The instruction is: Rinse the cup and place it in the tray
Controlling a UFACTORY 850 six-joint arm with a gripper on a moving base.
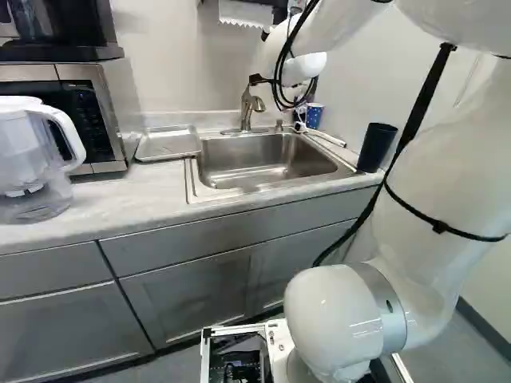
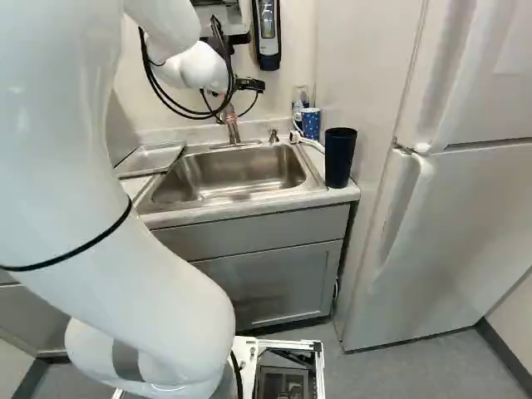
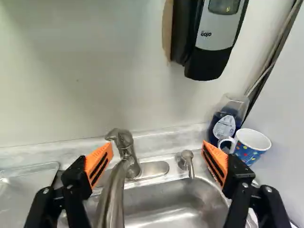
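Gripper [image 2: 249, 85] (fingers apart) faces faucet [image 3: 124, 159].

Countertop [image 1: 120, 191] is running below gripper [image 1: 255, 79]; metal tray [image 1: 169, 144], microwave [image 1: 102, 120], pitcher [image 1: 24, 152] are sitting left; dotted cup [image 3: 253, 141], blue bottle [image 3: 224, 125], dark tumbler [image 2: 339, 158] are standing right.

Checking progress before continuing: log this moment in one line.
fingers: open, nothing held; faucet: shows between them; dark cup: upright beside sink; spotted cup: upright; tray: beside sink, no cup; sink: no cup
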